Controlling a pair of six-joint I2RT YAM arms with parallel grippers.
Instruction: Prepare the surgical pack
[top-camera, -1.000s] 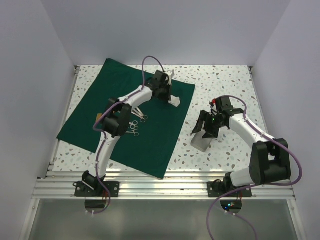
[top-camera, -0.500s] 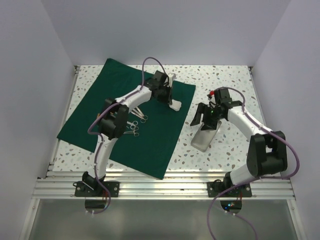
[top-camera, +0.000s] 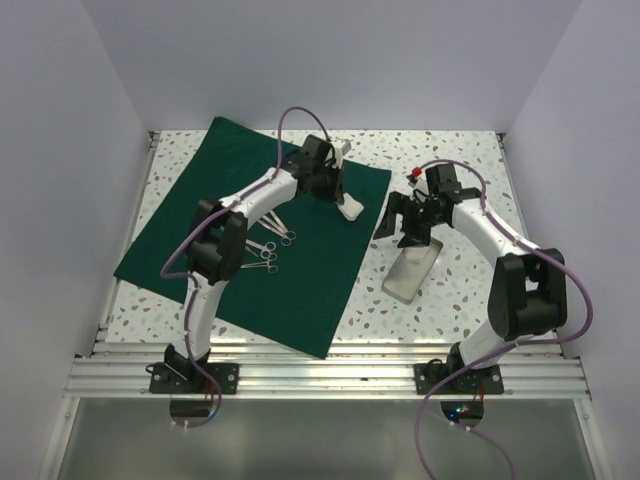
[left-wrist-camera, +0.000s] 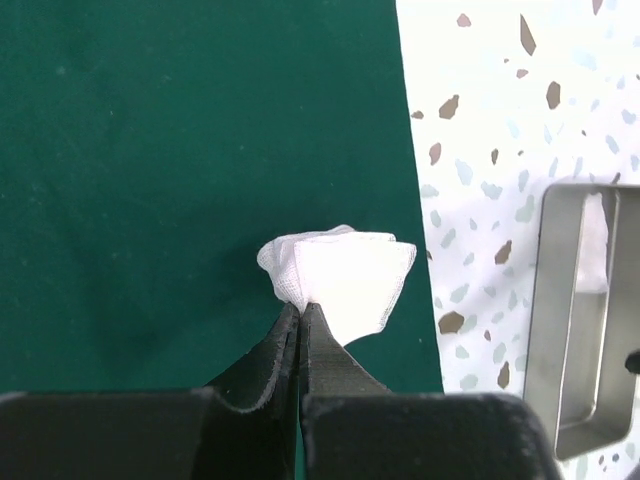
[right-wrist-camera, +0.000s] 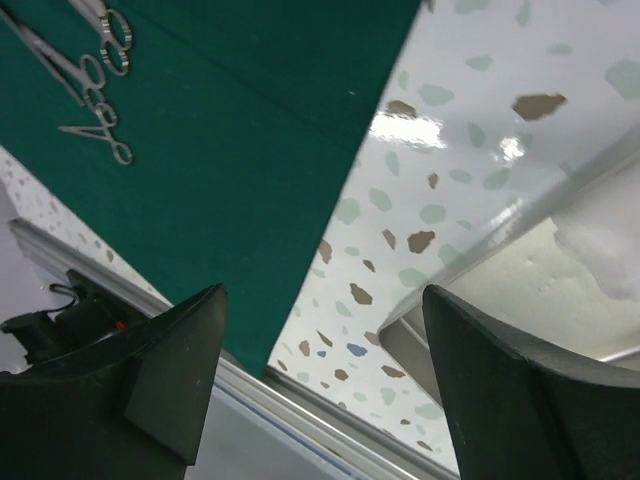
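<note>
Green drape (top-camera: 170, 240) is recorded in the top view, spread flat over the left half of the desk (top-camera: 470, 160). The steel instruments (top-camera: 268, 252) lie on it near its middle. The steel tray (top-camera: 410, 272) lies on bare desk just beside the drape's right edge. Over the last second the right jaws have been drawn back from above the tray toward the far side of the desk, spreading as they went, and the tray is left lying with a gauze in it. The left jaws, closed on a gauze square (top-camera: 351, 208), have been carried slightly toward the drape's right edge.

Left wrist view: the jaws are pinched on one corner of the gauze, which is crumpled over the drape close to its right edge. Whether it touches the cloth cannot be told. The tray's rim is seen beyond a strip of desk, apart from the gauze.

Right wrist view: the jaws stand wide with nothing between them. A corner of the tray, the desk and the drape edge are seen below. A pale patch inside the tray is taken as gauze.

Judgement: one gauze is taken as released and placed in the tray. The other gauze is taken as in transit, probably toward the tray, and not yet set down.
</note>
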